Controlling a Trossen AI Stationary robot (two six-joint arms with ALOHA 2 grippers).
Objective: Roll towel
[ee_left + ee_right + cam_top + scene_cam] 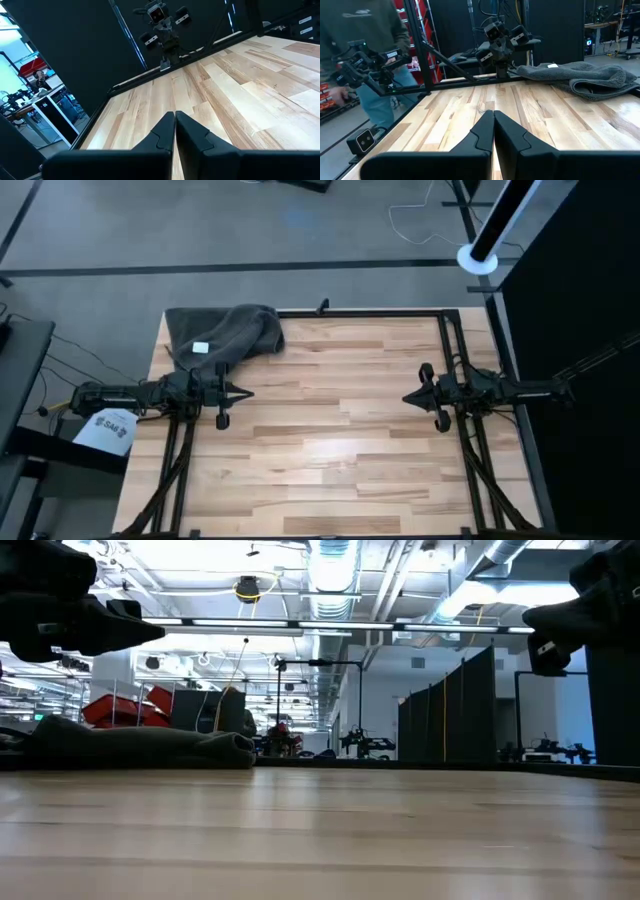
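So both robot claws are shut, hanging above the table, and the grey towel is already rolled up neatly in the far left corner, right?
Not quite. The high view shows the towel lying crumpled, not rolled, in that far left corner. Both the left gripper and right gripper are shut above the table.

A light wooden plank table [330, 440] with a dark frame carries the things. A crumpled charcoal towel [225, 332] lies at its far left corner, white label up.
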